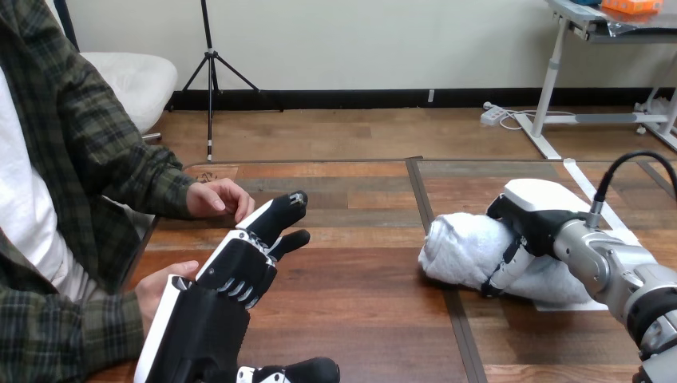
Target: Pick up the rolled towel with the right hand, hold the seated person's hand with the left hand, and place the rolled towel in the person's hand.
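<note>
Rolled towel [467, 247] lies on the counter [359, 307] under the right robot hand [533, 222], whose fingers curl round it; the lift looks not yet made. The left robot hand [239, 267] reaches out straight-fingered, grasping nothing, the person's hand [217, 199] just beside its fingertips. Holding that hand and delivering the towel remain.

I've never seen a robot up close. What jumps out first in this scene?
At the right, the robot's right hand curls its fingers over a white rolled towel lying on the wooden table. At the left, its left hand is held out with straight fingers toward the person's hand, close beside it.
</note>
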Motion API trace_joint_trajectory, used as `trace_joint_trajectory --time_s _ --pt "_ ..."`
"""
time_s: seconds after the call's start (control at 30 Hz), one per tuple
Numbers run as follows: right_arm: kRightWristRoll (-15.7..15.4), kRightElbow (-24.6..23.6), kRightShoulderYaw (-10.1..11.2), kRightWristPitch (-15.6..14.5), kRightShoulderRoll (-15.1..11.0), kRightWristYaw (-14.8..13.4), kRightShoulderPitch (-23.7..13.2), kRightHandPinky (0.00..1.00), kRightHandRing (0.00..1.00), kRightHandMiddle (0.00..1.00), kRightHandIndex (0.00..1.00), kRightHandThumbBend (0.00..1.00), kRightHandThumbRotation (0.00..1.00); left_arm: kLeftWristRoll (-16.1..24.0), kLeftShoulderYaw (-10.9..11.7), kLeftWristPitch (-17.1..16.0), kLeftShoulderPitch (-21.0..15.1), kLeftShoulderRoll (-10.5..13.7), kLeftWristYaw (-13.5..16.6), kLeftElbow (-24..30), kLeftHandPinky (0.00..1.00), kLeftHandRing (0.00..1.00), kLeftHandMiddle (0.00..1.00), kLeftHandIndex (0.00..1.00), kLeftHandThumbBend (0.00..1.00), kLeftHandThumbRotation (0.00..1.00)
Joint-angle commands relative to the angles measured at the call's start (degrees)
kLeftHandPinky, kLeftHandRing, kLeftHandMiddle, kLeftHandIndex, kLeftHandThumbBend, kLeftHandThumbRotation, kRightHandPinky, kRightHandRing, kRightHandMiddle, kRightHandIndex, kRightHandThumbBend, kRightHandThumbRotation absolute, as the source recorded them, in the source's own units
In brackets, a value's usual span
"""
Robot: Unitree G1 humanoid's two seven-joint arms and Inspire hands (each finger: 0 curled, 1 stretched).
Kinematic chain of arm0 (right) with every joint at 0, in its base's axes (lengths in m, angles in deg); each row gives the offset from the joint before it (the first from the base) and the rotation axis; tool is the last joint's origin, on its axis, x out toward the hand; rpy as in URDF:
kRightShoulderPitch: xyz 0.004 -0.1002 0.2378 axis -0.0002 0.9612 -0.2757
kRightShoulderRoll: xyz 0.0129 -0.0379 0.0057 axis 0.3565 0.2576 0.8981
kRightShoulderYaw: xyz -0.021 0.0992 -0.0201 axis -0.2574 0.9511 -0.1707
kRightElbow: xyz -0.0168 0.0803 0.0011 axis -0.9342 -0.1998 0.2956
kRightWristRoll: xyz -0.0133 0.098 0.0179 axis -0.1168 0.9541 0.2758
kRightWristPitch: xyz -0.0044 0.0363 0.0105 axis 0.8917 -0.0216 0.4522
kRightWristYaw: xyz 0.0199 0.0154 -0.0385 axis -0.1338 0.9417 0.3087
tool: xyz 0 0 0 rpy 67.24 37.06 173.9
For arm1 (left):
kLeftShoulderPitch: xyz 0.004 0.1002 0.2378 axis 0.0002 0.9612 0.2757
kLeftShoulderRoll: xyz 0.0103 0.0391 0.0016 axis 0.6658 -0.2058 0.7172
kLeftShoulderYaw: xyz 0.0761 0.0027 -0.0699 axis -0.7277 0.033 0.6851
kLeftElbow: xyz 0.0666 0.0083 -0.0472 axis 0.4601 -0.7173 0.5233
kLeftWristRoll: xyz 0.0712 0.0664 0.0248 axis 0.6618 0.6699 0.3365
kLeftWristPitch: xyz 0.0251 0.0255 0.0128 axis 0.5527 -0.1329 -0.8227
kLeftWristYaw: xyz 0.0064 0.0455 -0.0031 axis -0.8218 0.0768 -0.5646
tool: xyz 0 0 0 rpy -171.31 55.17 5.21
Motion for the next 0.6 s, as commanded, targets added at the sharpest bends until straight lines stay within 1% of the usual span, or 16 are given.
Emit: trace_joint_trajectory --time_s 0.0,0.1,0.17,0.3,0.43,0.5,0.57 --pt "1.5 0.3 1.6 0.0 0.9 -0.2 0.3 0.43 0.41 0.43 0.44 0.82 0.0 -1.2 -0.2 -1.1 -1.7 -0.7 -0.4 2.6 0.85 0.91 0.89 0.83 1.0 0.37" --pt "2.5 0.3 2.6 0.7 0.9 -0.5 0.5 0.42 0.4 0.42 0.43 0.82 0.0 -1.0 -0.1 -0.7 -1.5 -0.8 -0.2 3.0 0.84 0.91 0.89 0.83 1.0 0.37" --pt "3.4 0.2 3.4 0.9 0.8 0.0 0.5 0.41 0.39 0.42 0.43 0.83 0.0 -1.0 -0.1 -0.5 -1.4 -0.7 -0.2 3.2 0.84 0.91 0.89 0.83 1.0 0.38" --pt "4.3 0.2 4.0 1.1 0.7 0.3 0.5 0.4 0.39 0.41 0.42 0.83 0.0 -0.8 0.1 -0.8 -1.6 -0.6 -0.3 3.1 0.84 0.91 0.89 0.83 1.0 0.38" --pt "5.7 0.1 5.4 1.3 0.6 1.1 0.5 0.4 0.39 0.41 0.42 0.83 0.0 -1.2 -0.1 -0.4 -1.4 -0.7 -0.2 3.5 0.84 0.91 0.89 0.83 1.0 0.38" --pt "6.0 0.0 5.7 1.3 0.5 1.4 0.4 0.4 0.39 0.41 0.42 0.82 0.0 -1.2 -0.1 -0.4 -1.4 -0.7 -0.2 3.5 0.84 0.91 0.89 0.83 1.0 0.38" --pt "6.8 -0.1 6.4 1.7 0.4 1.6 0.4 0.39 0.38 0.41 0.42 0.82 0.0 -1.4 -0.1 -0.3 -1.4 -0.7 -0.2 3.5 0.84 0.91 0.88 0.83 1.0 0.38"
